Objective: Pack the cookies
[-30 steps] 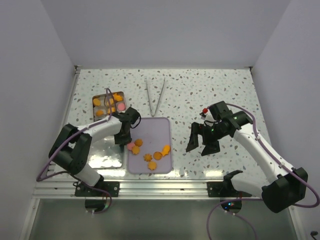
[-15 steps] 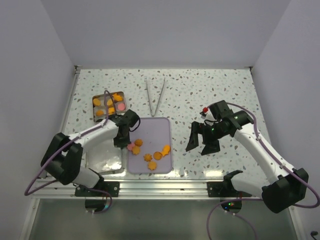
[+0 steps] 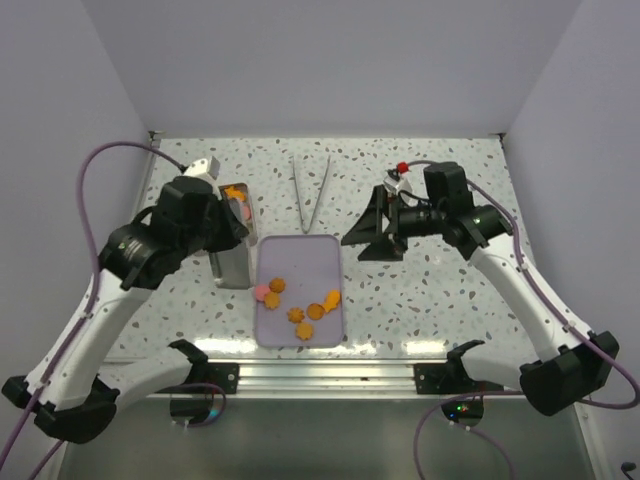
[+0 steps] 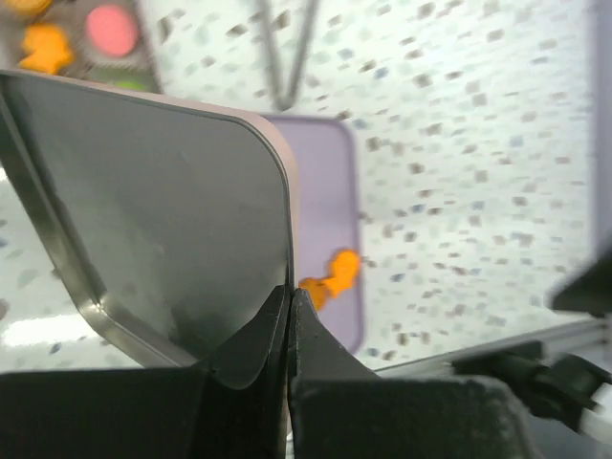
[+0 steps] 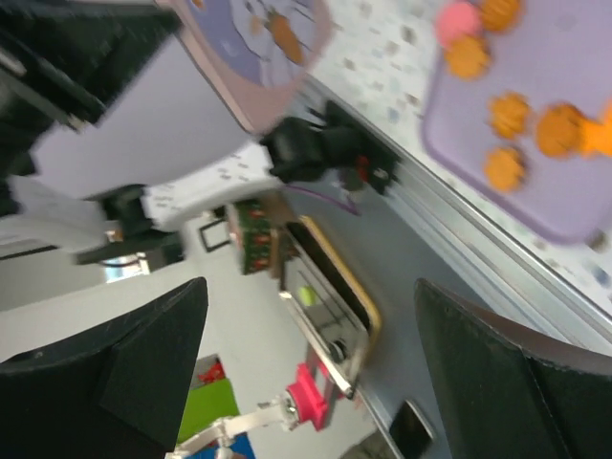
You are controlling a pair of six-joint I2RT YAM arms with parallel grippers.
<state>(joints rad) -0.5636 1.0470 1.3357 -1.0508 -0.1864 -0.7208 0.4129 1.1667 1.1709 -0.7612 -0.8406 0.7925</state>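
Several orange cookies (image 3: 300, 303) and a pink one (image 3: 260, 292) lie on the purple tray (image 3: 310, 255); they also show in the right wrist view (image 5: 521, 120) and the left wrist view (image 4: 330, 275). More cookies (image 3: 236, 193) sit in the open square tin (image 3: 241, 203) at the back left, mostly hidden by my left arm. My left gripper (image 3: 226, 240) (image 4: 290, 292) is shut on the edge of the metal tin lid (image 3: 231, 265) (image 4: 163, 210) and holds it on edge above the table. My right gripper (image 3: 372, 238) (image 5: 311, 282) is open and empty, raised right of the tray.
Metal tongs (image 3: 308, 190) lie behind the tray, also in the left wrist view (image 4: 292, 43). The lid's picture side (image 5: 258, 38) shows in the right wrist view. The table's front rail (image 3: 320, 372) runs just below the tray.
My left arm has lifted the lid off the table left of the tray and drawn it up and back. My right arm has risen and swung back and left, still open.
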